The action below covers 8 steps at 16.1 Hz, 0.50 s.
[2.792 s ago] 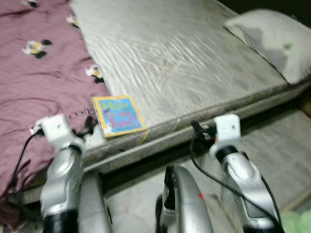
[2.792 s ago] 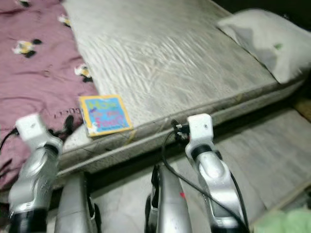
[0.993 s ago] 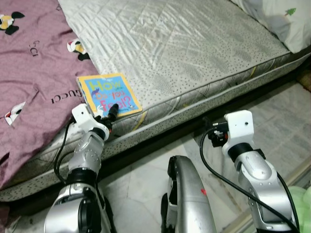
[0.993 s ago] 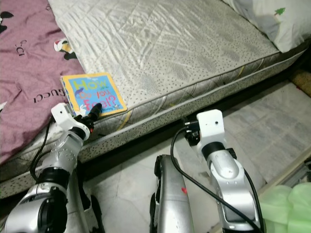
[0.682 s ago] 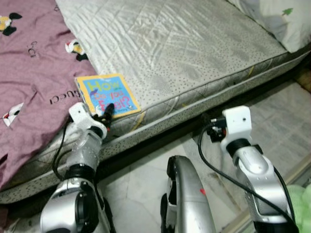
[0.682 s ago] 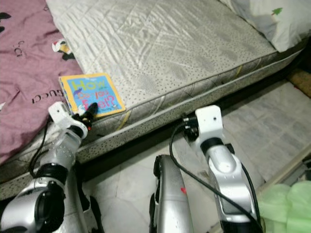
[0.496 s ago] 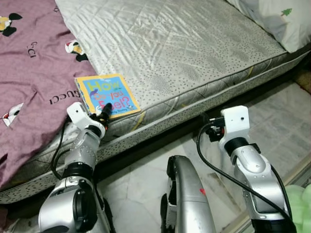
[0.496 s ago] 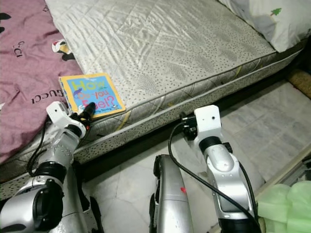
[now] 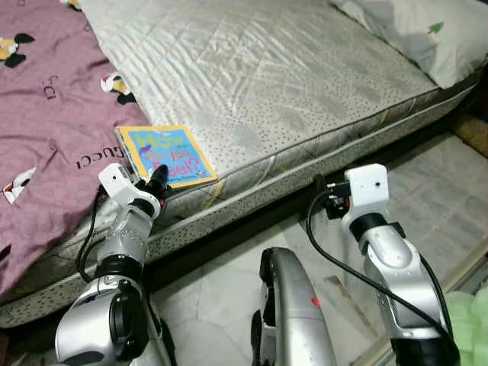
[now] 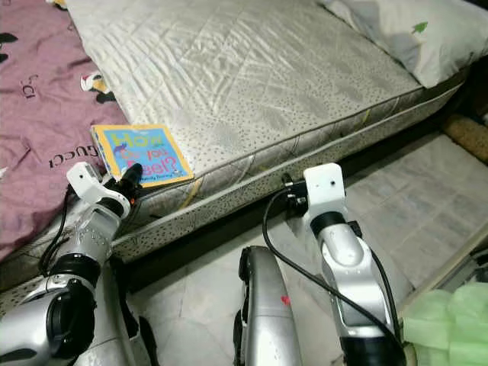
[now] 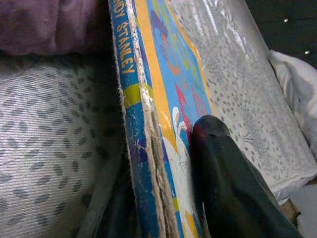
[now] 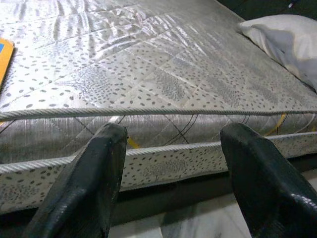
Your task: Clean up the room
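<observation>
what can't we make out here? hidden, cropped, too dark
- Left pincer on the book: lower finger dark, tucked under the book in the left wrist view; closure unclear.
- Book's author name: cut by the frame's top edge.
- Pillow: cropped in head views.
- Green bag: cropped at the corner.

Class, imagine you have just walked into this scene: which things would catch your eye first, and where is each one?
The bright blue and yellow children's book stands out, lying at the near edge of the grey quilted mattress beside the purple cartoon-print blanket. The left hand has one black finger on the book's cover and the other under its near edge. The right hand hangs open in front of the mattress side, and a white pillow lies at the far right corner.
</observation>
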{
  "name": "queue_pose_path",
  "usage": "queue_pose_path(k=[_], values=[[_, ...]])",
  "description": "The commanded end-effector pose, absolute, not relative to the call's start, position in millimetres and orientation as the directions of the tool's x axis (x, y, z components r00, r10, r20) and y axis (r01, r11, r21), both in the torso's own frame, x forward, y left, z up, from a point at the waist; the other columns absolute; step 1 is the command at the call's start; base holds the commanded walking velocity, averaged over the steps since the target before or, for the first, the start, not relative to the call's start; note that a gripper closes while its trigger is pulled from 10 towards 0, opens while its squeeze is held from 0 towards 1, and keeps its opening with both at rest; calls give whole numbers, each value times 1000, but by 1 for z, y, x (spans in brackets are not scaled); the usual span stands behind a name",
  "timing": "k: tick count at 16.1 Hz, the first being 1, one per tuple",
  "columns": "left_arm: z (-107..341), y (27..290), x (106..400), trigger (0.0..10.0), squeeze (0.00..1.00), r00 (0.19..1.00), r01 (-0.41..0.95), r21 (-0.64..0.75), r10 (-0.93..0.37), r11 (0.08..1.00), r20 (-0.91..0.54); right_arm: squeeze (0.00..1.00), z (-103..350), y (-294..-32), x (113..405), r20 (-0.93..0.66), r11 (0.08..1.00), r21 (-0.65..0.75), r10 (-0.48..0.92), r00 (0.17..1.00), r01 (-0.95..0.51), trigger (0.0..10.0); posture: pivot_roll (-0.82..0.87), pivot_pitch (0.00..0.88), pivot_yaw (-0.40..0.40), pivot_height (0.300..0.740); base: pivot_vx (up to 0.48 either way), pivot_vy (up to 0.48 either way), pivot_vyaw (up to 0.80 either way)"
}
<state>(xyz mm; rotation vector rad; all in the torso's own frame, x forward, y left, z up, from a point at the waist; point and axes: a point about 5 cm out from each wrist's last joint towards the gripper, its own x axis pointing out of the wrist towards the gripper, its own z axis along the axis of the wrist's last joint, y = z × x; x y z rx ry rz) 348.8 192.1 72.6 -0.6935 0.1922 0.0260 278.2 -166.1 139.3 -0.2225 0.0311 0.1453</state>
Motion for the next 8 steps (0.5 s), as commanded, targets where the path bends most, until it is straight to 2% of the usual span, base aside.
queue_pose_path(k=[1, 8], values=[[70, 196, 348, 0, 0, 980, -112, -624, -19, 773, -199, 0, 139, -165, 281, -40, 964, -221, 144, 989, -149, 10000, -207, 53, -124, 502, 0, 0, 0], [80, 203, 350, 0, 0, 989, -91, -644, -4, 760, -145, 0, 130, -149, 296, -31, 968, -178, 174, 984, -177, 10000, -102, 5, -128, 502, 0, 0, 0]])
